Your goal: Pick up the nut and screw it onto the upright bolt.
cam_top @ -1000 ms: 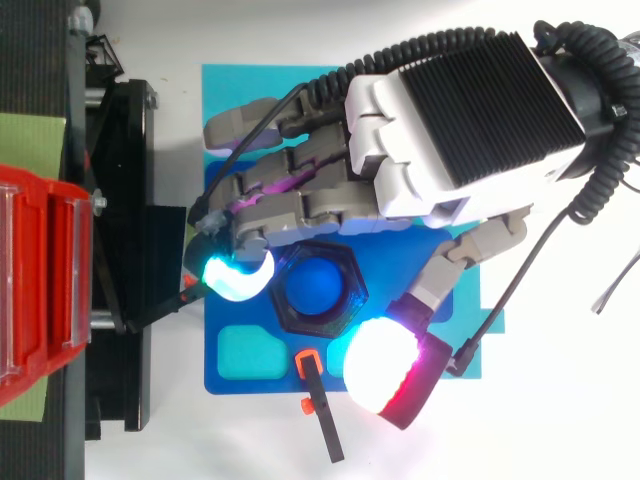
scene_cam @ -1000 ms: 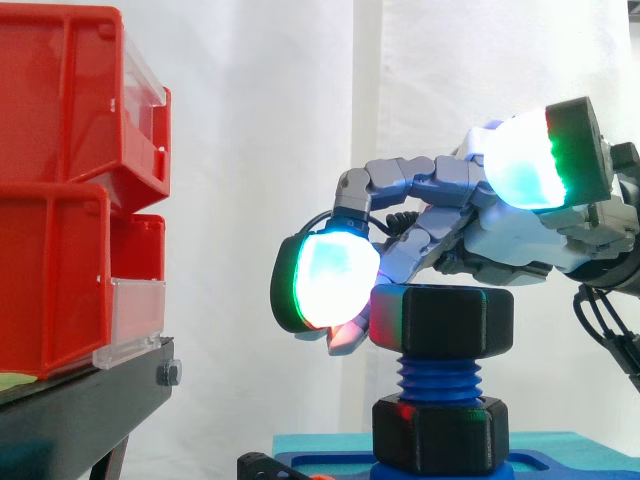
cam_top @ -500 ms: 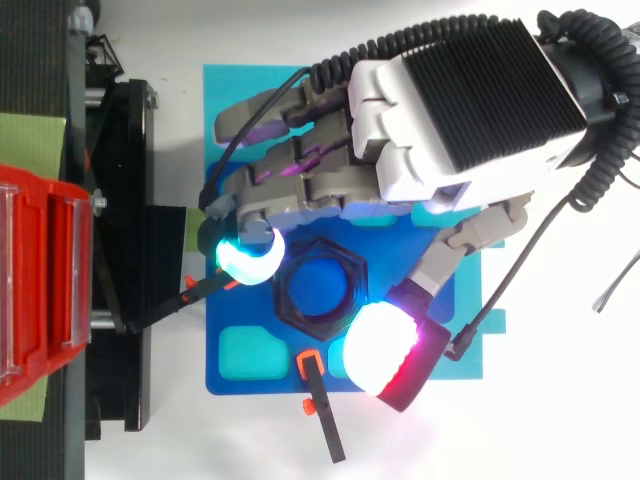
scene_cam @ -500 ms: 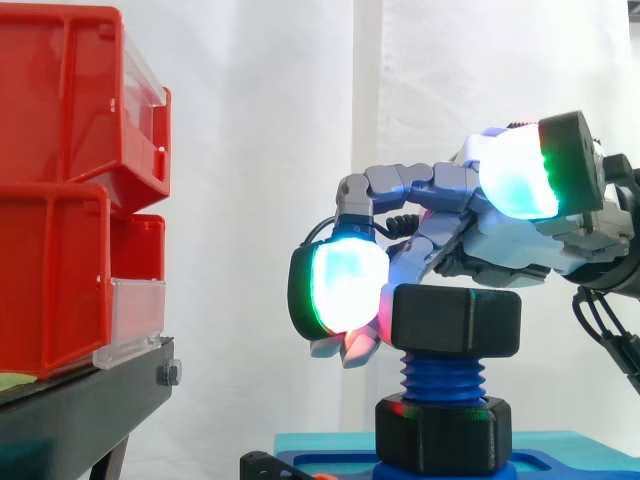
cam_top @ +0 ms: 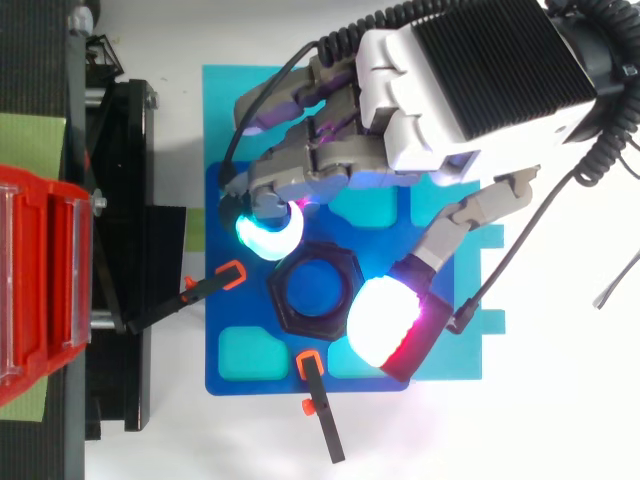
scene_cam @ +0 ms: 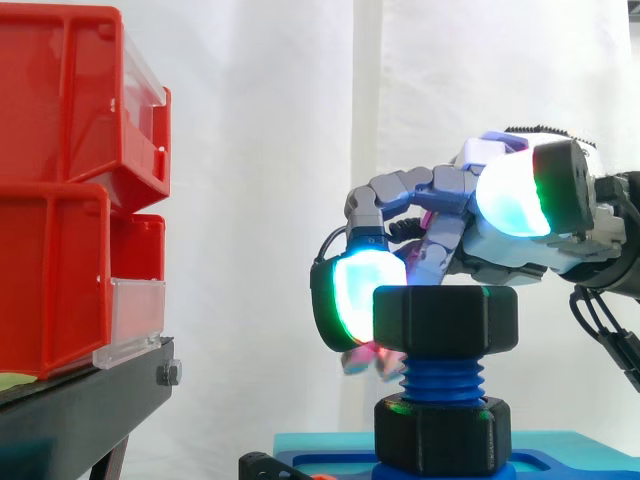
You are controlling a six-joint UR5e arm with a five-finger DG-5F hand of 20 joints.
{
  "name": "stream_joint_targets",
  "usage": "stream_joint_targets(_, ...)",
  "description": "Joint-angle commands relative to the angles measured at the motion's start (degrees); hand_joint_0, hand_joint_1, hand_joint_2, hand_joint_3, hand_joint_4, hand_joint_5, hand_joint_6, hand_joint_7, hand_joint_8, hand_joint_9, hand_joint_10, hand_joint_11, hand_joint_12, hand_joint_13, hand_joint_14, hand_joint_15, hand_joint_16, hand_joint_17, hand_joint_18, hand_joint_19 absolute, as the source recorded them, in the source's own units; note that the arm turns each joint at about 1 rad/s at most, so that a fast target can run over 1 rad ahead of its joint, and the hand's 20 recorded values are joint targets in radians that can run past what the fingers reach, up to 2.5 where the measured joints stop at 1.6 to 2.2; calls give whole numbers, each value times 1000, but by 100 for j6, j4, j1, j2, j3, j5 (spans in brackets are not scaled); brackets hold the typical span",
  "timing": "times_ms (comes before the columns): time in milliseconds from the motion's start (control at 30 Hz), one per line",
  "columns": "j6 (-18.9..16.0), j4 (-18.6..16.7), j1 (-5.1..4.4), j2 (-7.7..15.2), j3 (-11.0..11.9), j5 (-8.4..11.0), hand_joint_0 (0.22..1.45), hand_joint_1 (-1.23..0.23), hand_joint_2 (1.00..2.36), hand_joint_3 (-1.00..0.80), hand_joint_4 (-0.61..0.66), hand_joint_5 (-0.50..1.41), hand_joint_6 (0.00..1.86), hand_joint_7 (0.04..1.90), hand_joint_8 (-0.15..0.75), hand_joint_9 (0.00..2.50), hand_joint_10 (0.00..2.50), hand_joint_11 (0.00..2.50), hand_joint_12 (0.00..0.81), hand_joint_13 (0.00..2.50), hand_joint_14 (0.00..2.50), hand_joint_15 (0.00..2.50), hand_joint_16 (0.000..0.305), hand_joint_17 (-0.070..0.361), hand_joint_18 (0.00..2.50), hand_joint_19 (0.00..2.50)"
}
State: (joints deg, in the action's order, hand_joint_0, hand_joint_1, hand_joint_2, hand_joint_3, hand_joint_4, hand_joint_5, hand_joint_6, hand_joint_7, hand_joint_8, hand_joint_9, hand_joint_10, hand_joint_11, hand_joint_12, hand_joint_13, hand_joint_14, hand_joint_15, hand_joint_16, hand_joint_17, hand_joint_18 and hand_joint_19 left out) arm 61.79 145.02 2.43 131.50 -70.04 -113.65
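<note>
The hand (cam_top: 455, 95) curls closely round the black nut (scene_cam: 445, 318), one glowing fingertip (cam_top: 268, 228) beside it and the thumb held higher. The nut sits off to the side of its palm, on top of the upright blue bolt (scene_cam: 440, 378).

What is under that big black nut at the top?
Threads of the blue bolt, then a black hexagonal collar on the blue base. The bolt's foot is hidden inside that collar.

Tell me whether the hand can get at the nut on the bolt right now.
Probably yes. The hand is right at the nut atop the blue bolt, with nothing between them; the red bins stand well off to the side. Whether it grips the nut I cannot tell.
</note>
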Motion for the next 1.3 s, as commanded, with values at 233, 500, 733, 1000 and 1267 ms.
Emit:
stream_joint_targets(233,0,-35,108,-2,-1,-114,543,-444,1000,-500,63,39,735,1114,101,1668,6,213,164,1233,5,139,19,44,963,27)
stream_joint_targets(500,0,-35,161,-2,-1,-158,540,-452,1000,-500,75,48,723,1138,106,1803,11,350,143,1314,8,158,17,38,1033,111)
stream_joint_targets(733,-9,-97,205,-2,8,-219,455,-208,1000,-500,78,56,702,1193,138,1814,9,292,171,1332,4,114,21,47,1044,84)
stream_joint_targets(1000,-70,-185,266,-2,122,-351,429,-177,1000,-500,77,78,625,1265,142,1818,6,212,190,1276,0,36,26,58,1002,48)
stream_joint_targets(1267,-176,-185,293,-2,342,-430,411,-152,1000,-500,206,66,503,1356,176,1646,4,148,220,1156,2,20,33,74,860,3)
